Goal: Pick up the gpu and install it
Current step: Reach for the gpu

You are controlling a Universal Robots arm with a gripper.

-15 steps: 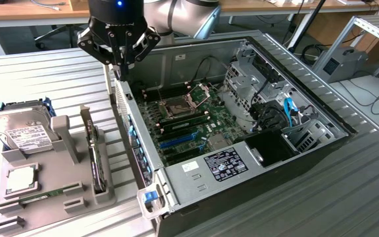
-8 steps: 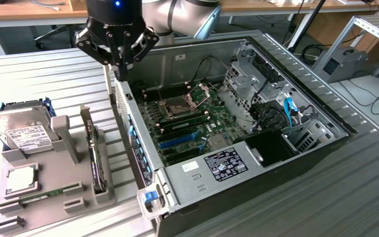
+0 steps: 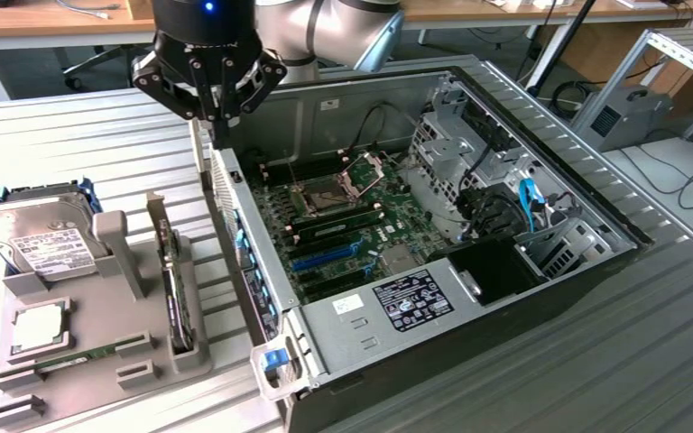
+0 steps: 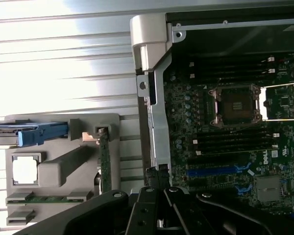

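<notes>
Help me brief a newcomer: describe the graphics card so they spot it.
Left of the computer case in the exterior view lies a grey tray. The graphics card stands on edge along the tray's side nearest the case. The silver labelled hard drive and memory stick sit farther away.

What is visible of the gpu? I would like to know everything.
The gpu is a thin flat card with a green circuit board, seen edge-on. It stands upright on its long edge in a slot of the grey holder, on the exterior view's left of the open computer case. Only the holder touches it; the gripper is apart, over the case's wall. Its fan cannot be made out.
</notes>
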